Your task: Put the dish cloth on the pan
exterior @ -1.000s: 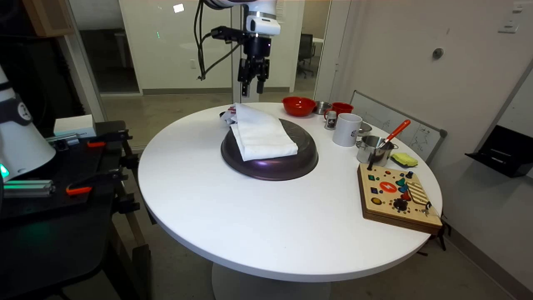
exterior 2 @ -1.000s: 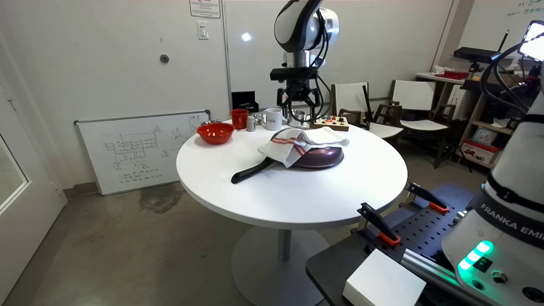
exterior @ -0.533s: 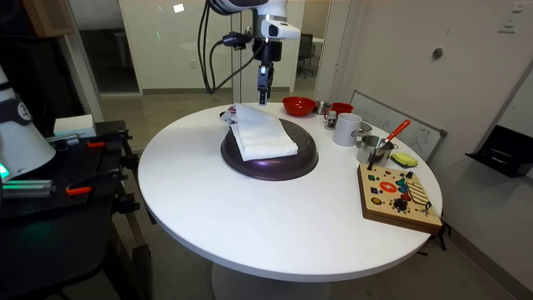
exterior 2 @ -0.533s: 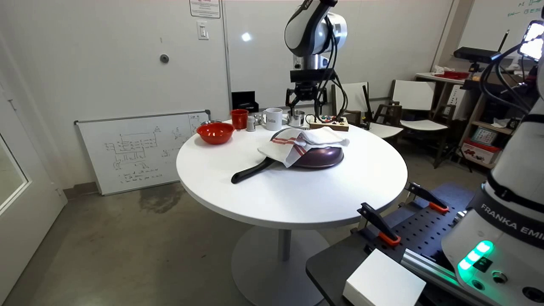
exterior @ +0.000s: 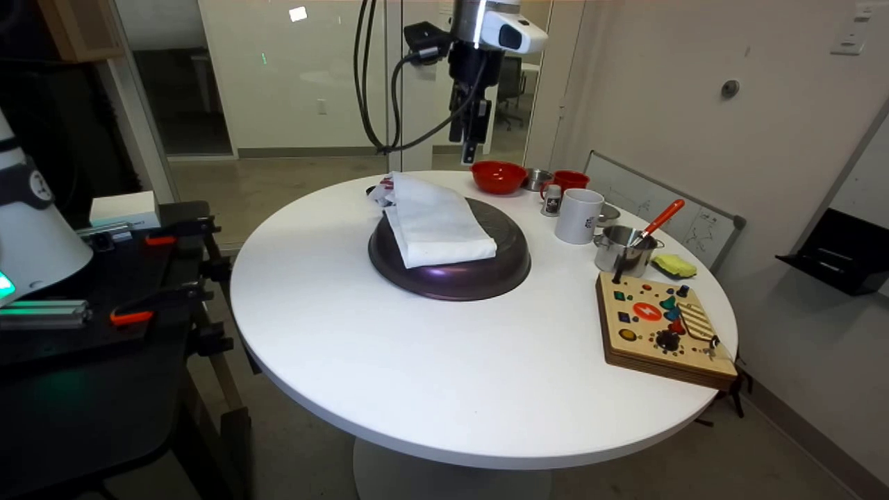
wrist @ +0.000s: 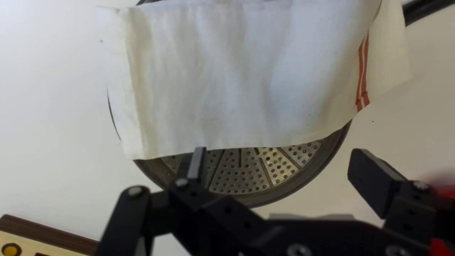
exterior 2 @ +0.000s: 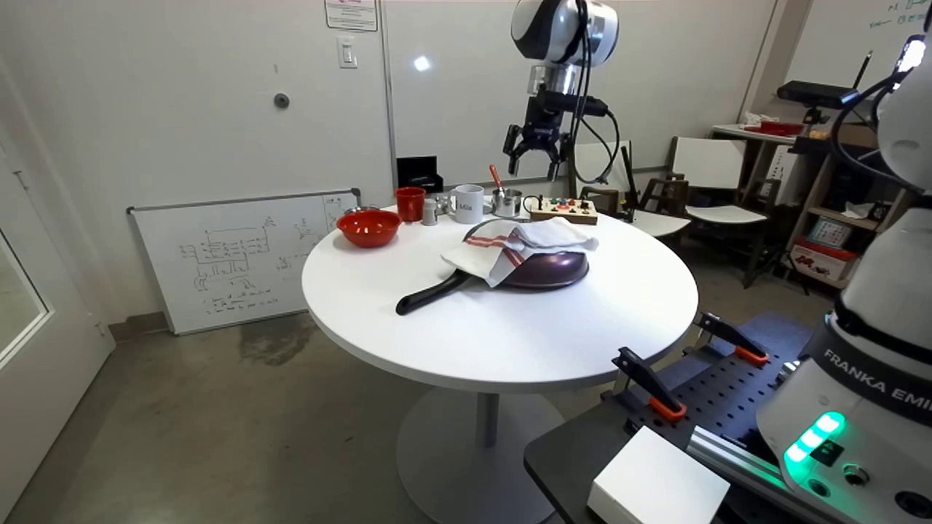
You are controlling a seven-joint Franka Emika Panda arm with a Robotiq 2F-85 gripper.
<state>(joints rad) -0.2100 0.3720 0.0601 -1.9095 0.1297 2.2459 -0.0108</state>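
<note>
White, red-striped dish cloth (exterior: 439,226) lies folded on the round, dark purple pan (exterior 2: 551,271), which sits upside down on the round white table (exterior: 417,375). In an exterior view, the black handle (exterior 2: 431,292) points to eight o'clock, and the black robot gripper (exterior 2: 534,173) hangs at twelve o'clock, well apart from the cloth. Its two fingers (wrist: 373,183) are spread wide.

On the tabletop (exterior: 417,375) stand a red bowl (exterior: 499,178), a white mug (exterior: 578,217) and a metal pot (exterior: 622,253) holding a red-handled utensil (exterior: 663,216); a whiteboard (exterior 2: 244,263) leans against the wall (exterior 2: 182,109).
</note>
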